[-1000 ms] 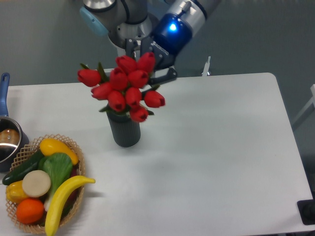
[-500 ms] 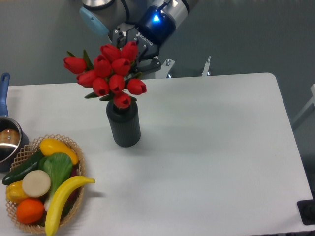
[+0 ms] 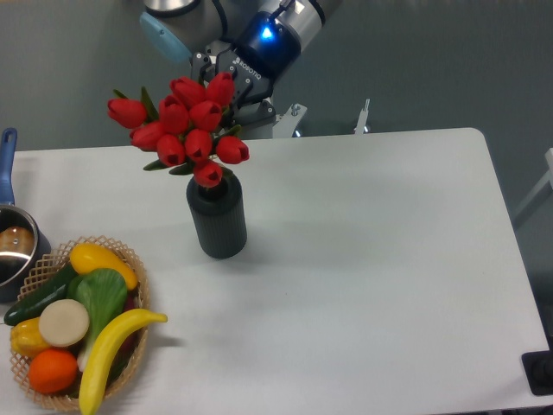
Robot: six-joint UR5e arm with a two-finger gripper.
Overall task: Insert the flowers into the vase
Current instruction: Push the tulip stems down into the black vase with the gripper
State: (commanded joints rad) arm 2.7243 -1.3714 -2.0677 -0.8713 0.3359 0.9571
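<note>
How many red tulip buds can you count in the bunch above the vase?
10 visible, clustered in the flowers above the vase: one far left, four on top, three mid-row, one right, one lowest by the mouth. Others may be hidden behind.

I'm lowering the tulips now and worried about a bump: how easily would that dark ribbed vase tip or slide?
The vase is a tall, narrow cylinder standing free on the smooth white table, so a sideways knock would probably tip or slide it. The tulips spread wider than its mouth, so once inserted it may be top-heavy. Its ribbed wall should grip fairly well.

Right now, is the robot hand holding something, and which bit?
It seems to hold the flowers above the vase; the gripper is behind the blooms, so the exact spot is hidden.
</note>
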